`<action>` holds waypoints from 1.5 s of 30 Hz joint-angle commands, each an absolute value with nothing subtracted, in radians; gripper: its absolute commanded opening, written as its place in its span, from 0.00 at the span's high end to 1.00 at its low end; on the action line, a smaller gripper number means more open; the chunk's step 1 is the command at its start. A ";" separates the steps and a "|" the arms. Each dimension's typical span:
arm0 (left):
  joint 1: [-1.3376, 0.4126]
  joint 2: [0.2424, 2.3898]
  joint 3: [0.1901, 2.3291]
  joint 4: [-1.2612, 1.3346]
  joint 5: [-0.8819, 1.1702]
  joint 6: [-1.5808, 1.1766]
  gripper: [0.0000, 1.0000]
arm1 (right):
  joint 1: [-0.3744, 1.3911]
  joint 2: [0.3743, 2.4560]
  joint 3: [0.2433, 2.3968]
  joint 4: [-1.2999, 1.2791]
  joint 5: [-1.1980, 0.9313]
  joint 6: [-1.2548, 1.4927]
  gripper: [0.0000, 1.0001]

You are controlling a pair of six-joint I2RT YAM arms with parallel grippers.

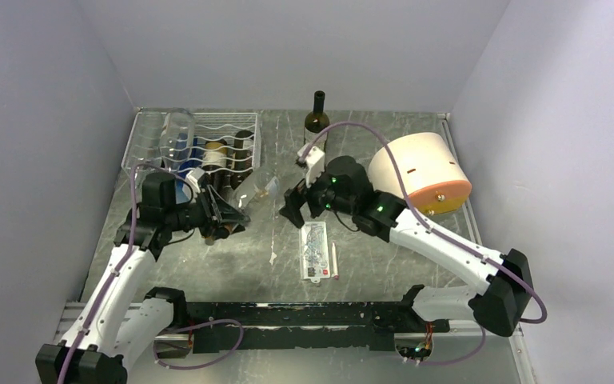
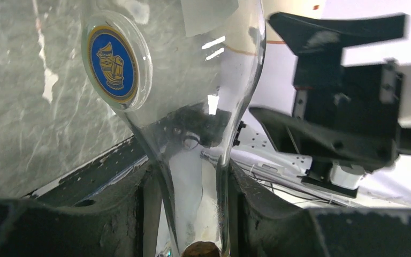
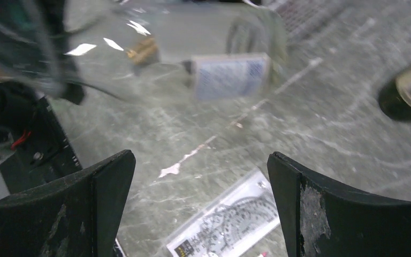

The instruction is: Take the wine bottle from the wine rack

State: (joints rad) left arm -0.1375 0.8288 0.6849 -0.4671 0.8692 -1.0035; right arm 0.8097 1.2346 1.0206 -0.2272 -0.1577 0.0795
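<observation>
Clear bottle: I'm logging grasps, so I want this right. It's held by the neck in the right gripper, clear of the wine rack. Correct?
Not quite. The left gripper, not the right, holds the clear bottle by the neck, as the left wrist view shows. The right gripper is open and holds nothing. The rest stands: the bottle is clear of the wine rack.

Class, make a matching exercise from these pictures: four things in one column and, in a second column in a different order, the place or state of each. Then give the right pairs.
Things
1. clear bottle
2. dark bottle
3. right end effector
4. plastic pack

Places or states
A. lying flat on the table
B. open, holding nothing
C. gripped at the neck by the left end effector
D. standing upright at the back, to the right of the wine rack

Pairs: 1-C, 2-D, 3-B, 4-A
</observation>
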 commanded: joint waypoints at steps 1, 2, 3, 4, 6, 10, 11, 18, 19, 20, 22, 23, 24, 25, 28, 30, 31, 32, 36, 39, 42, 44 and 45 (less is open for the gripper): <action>-0.189 0.760 0.704 -0.395 0.855 -0.940 0.93 | 0.933 1.220 1.011 -0.103 -0.149 -0.076 0.00; -0.199 0.749 0.699 -0.418 0.842 -0.944 0.93 | 0.956 1.226 1.009 -0.079 -0.152 -0.113 0.00; -0.208 0.740 0.695 -0.433 0.837 -0.949 0.93 | 0.981 1.232 1.009 -0.056 -0.156 -0.144 0.00; -0.218 0.734 0.692 -0.445 0.834 -0.953 0.93 | 1.000 1.240 0.994 -0.032 -0.177 -0.176 0.00; -0.234 0.735 0.697 -0.491 0.827 -0.942 0.93 | 1.030 1.259 0.967 0.028 -0.243 -0.238 0.00; -0.263 0.755 0.705 -0.561 0.805 -0.902 0.93 | 1.072 1.324 0.935 0.143 -0.394 -0.393 0.00; -0.271 0.763 0.706 -0.578 0.803 -0.891 0.93 | 1.082 1.345 0.934 0.152 -0.425 -0.427 0.01; -0.316 0.826 0.752 -0.671 0.757 -0.816 0.93 | 1.119 1.451 0.871 0.303 -0.484 -0.580 0.02; -0.326 0.836 0.756 -0.678 0.750 -0.813 0.93 | 1.123 1.464 0.872 0.320 -0.475 -0.588 0.02; -0.341 0.843 0.756 -0.677 0.747 -0.815 0.93 | 1.127 1.477 0.874 0.334 -0.470 -0.598 0.02; -0.360 0.858 0.759 -0.671 0.751 -0.816 0.93 | 1.133 1.502 0.873 0.368 -0.461 -0.615 0.01; -0.373 0.869 0.762 -0.670 0.746 -0.815 0.93 | 1.134 1.515 0.874 0.384 -0.457 -0.623 0.01; -0.385 0.876 0.768 -0.673 0.739 -0.812 0.93 | 1.136 1.529 0.876 0.394 -0.454 -0.633 0.01; -0.397 0.886 0.778 -0.683 0.726 -0.807 0.93 | 1.136 1.542 0.881 0.402 -0.448 -0.643 0.01; -0.416 0.918 0.817 -0.717 0.700 -0.779 0.87 | 1.142 1.572 0.887 0.419 -0.437 -0.664 0.01; -0.426 0.935 0.840 -0.736 0.687 -0.761 0.79 | 1.142 1.583 0.879 0.441 -0.434 -0.663 0.01; -0.431 0.942 0.851 -0.746 0.677 -0.752 0.76 | 1.141 1.585 0.874 0.451 -0.434 -0.659 0.01; -0.433 0.947 0.861 -0.755 0.671 -0.746 0.72 | 1.142 1.586 0.870 0.459 -0.435 -0.654 0.02; -0.438 0.952 0.880 -0.754 0.682 -0.739 0.60 | 1.142 1.586 0.837 0.514 -0.426 -0.626 0.07; -0.439 0.946 0.887 -0.731 0.706 -0.749 0.55 | 1.142 1.584 0.813 0.572 -0.416 -0.594 0.11; -0.439 0.940 0.887 -0.707 0.724 -0.763 0.51 | 1.142 1.588 0.796 0.623 -0.423 -0.565 0.16; -0.439 0.937 0.884 -0.689 0.739 -0.770 0.40 | 1.143 1.594 0.792 0.643 -0.422 -0.556 0.17; -0.439 0.934 0.881 -0.680 0.751 -0.773 0.33 | 1.142 1.596 0.790 0.649 -0.421 -0.552 0.18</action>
